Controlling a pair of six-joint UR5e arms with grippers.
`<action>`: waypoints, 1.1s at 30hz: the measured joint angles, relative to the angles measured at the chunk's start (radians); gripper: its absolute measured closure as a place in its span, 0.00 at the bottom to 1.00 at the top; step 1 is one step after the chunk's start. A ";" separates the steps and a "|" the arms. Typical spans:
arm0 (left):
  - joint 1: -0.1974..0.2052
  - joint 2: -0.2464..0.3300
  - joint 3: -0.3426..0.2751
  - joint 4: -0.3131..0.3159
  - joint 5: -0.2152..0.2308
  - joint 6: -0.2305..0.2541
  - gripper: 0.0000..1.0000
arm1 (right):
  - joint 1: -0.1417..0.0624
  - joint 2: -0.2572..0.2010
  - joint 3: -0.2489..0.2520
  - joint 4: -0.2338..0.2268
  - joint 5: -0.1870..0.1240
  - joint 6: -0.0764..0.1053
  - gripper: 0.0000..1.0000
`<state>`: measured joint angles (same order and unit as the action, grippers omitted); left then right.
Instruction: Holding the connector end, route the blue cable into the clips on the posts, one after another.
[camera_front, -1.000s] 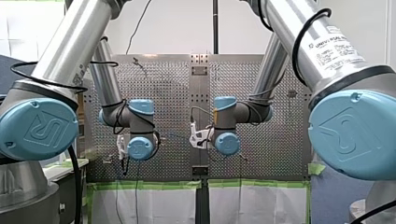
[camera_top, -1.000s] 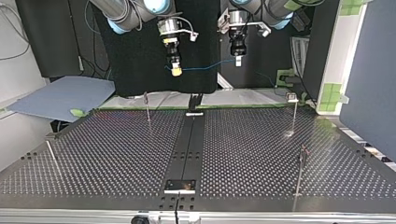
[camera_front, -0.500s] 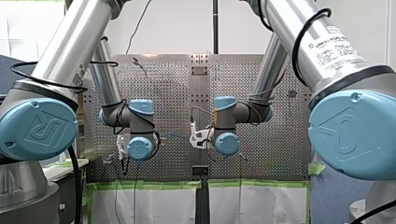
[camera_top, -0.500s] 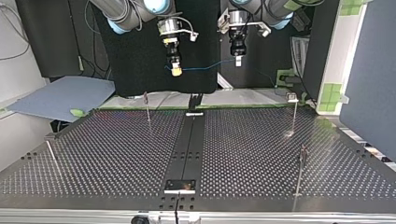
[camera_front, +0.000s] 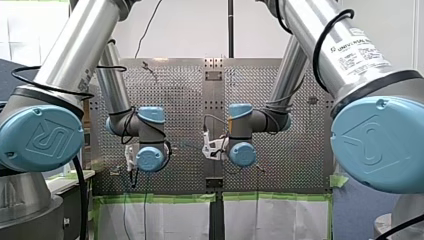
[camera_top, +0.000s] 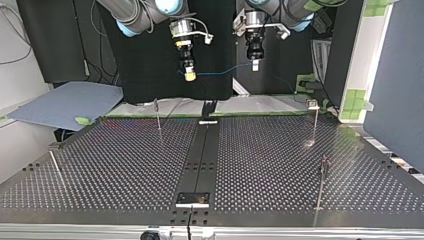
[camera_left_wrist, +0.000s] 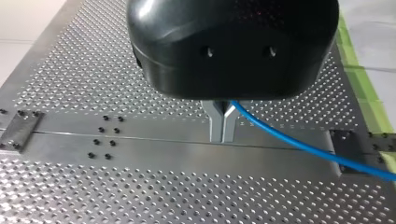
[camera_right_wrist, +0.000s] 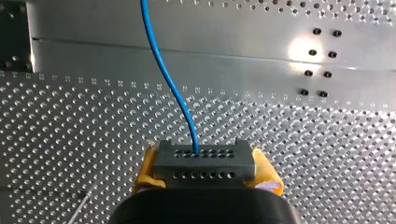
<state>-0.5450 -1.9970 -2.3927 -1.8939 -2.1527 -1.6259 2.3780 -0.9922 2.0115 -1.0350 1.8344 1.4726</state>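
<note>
Both grippers hang high above the perforated table (camera_top: 125, 165), behind its far edge in the top view. My right gripper (camera_top: 189, 75), at that view's left, is shut on a grey connector block (camera_right_wrist: 205, 175) between its yellow pads (camera_right_wrist: 145, 168). The blue cable (camera_right_wrist: 163, 70) leaves the block and runs ahead of that gripper (camera_right_wrist: 204, 158). The cable (camera_top: 220, 73) sags slightly across to my left gripper (camera_top: 255, 64), at the top view's right. In the left wrist view the metal fingers (camera_left_wrist: 215, 123) of that gripper (camera_left_wrist: 222, 137) are shut on the cable (camera_left_wrist: 299, 145), which trails off to one side.
Thin posts with clips stand on the table: one far left (camera_top: 157, 114), one far right (camera_top: 315, 120), one near right (camera_top: 322, 185), and a leaning rod near left (camera_top: 54, 165). A dark centre strip (camera_top: 202, 150) divides the table. A grey board (camera_top: 65, 102) lies off its left.
My right arm's wrist has not moved. My left arm has stayed put.
</note>
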 joint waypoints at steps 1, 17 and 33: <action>0.000 -0.005 0.000 -0.004 0.000 0.000 1.00 | 0.008 0.007 -0.003 0.003 0.001 -0.001 1.00; 0.002 -0.045 -0.001 -0.016 0.000 0.002 1.00 | 0.037 0.131 -0.007 0.007 0.002 -0.001 1.00; 0.002 -0.045 -0.002 -0.016 0.000 0.002 1.00 | 0.037 0.134 -0.007 0.007 0.002 -0.001 1.00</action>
<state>-0.5434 -2.0422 -2.3942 -1.9100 -2.1528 -1.6244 2.4153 -0.8585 2.0043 -1.0279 1.8364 1.4714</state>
